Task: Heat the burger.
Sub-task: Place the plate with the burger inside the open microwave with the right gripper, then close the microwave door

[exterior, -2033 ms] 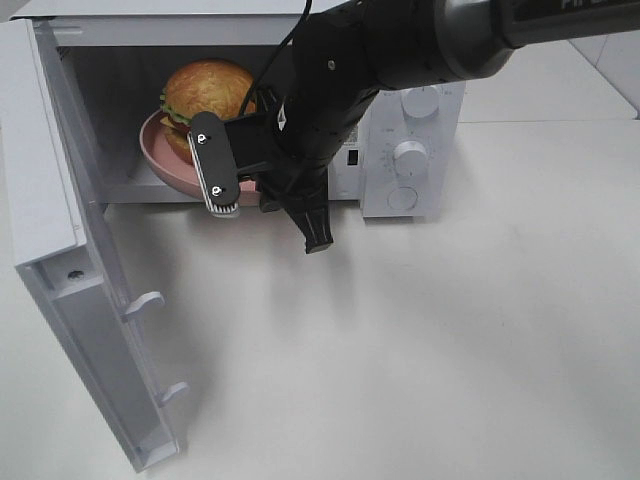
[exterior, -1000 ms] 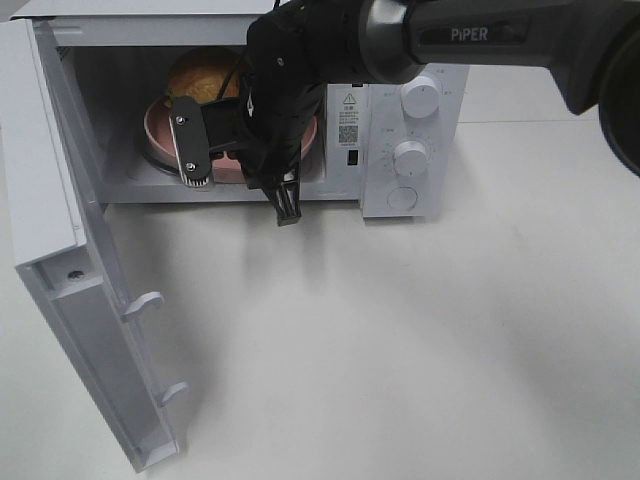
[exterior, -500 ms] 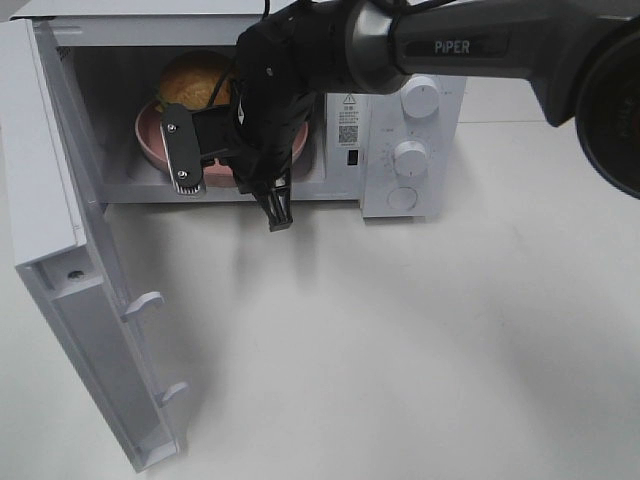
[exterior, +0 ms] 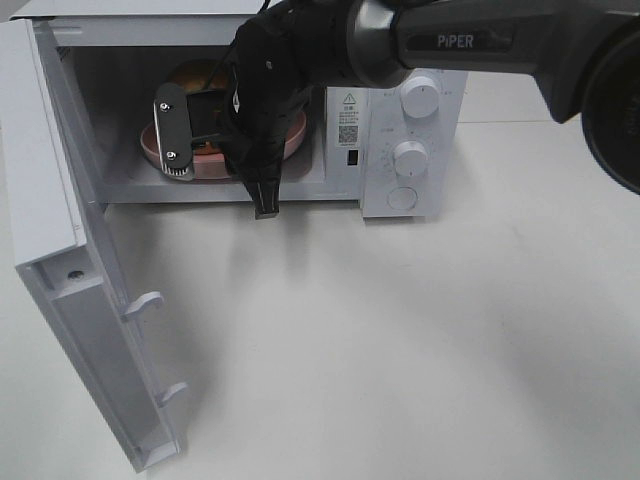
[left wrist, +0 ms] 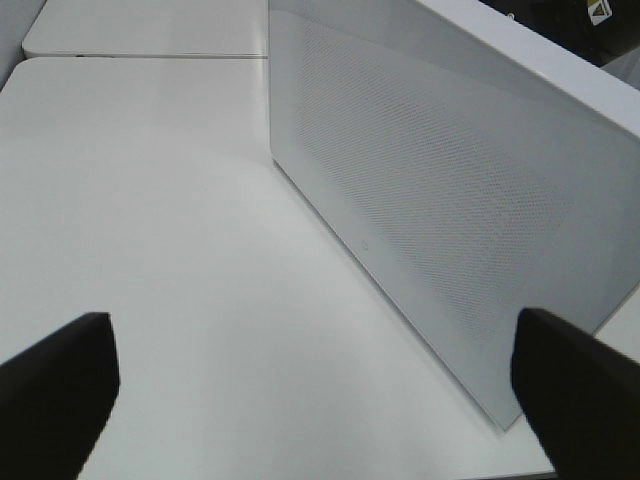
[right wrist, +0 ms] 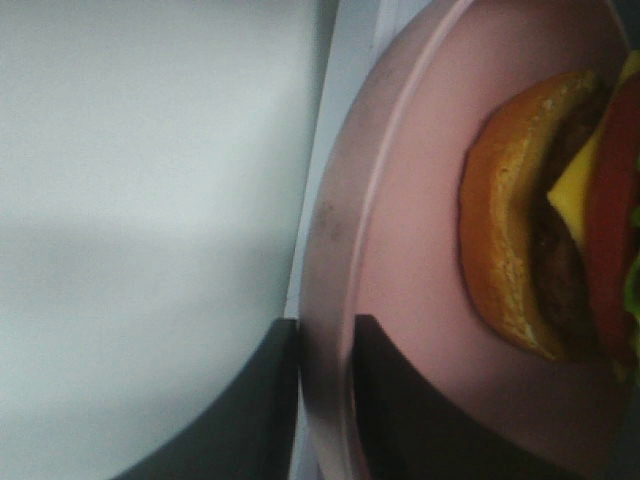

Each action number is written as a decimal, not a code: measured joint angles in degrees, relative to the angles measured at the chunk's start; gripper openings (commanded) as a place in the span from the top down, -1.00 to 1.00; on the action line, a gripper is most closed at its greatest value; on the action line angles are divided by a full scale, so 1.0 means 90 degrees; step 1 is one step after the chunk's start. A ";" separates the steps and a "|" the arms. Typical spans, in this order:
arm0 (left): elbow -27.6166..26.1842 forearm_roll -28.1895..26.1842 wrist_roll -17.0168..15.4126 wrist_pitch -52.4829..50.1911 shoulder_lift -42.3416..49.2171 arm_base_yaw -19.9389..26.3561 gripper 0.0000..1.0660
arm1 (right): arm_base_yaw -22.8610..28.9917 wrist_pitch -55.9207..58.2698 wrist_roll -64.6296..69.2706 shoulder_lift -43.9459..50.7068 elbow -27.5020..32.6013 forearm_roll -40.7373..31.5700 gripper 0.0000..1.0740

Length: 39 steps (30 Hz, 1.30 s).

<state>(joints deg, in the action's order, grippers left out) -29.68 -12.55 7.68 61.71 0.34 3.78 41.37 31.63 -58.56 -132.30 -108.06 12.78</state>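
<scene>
Right fingers [right wrist: 400, 435] sit tight on pink plate [right wrist: 415, 150] rim, burger [right wrist: 510, 250] atop.

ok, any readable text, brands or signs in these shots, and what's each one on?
"PiPER": white letters on the right arm.
Warning triangle sign: on a sticker on the microwave control panel; no words legible.
Code label below that sticker: too small to read.
Markings around the dials: too small to read.
Wrist views: nothing legible.
</scene>
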 measured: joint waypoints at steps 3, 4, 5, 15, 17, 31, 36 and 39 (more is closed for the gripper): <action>0.0000 0.0000 0.0000 0.0000 0.0000 0.0000 -0.88 | 0.0000 -0.0025 0.0006 0.0019 0.0000 0.0006 0.29; 0.0000 0.0000 0.0000 0.0000 0.0000 0.0000 -0.88 | 0.0000 -0.0025 0.0019 0.0019 0.0000 0.0006 0.27; 0.0000 0.0000 0.0000 0.0000 0.0000 0.0000 -0.88 | 0.0000 -0.0025 0.0019 0.0019 0.0000 0.0006 0.27; 0.0000 0.0000 0.0000 0.0000 0.0000 0.0000 -0.88 | 0.0000 0.0076 0.0286 0.0032 0.0000 0.0006 0.26; 0.0000 0.0000 0.0000 0.0000 0.0000 0.0000 -0.88 | 0.0000 0.0102 0.0369 0.0032 0.0000 0.0000 0.26; 0.0000 0.0000 0.0000 0.0000 0.0000 0.0000 -0.88 | 0.0000 -0.0337 0.0662 0.0414 0.0713 0.0000 -0.15; 0.0000 0.0000 0.0000 0.0000 0.0000 0.0000 -0.88 | 0.0000 -0.0866 0.0662 0.0770 0.1375 0.0006 -0.40; 0.0000 0.0000 0.0000 0.0000 0.0000 0.0000 -0.88 | 0.0000 -0.1012 0.0662 0.0898 0.1592 0.0006 -0.45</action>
<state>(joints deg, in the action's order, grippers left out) -29.68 -12.55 7.68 61.71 0.34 3.78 41.37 22.52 -52.60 -124.22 -93.74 12.83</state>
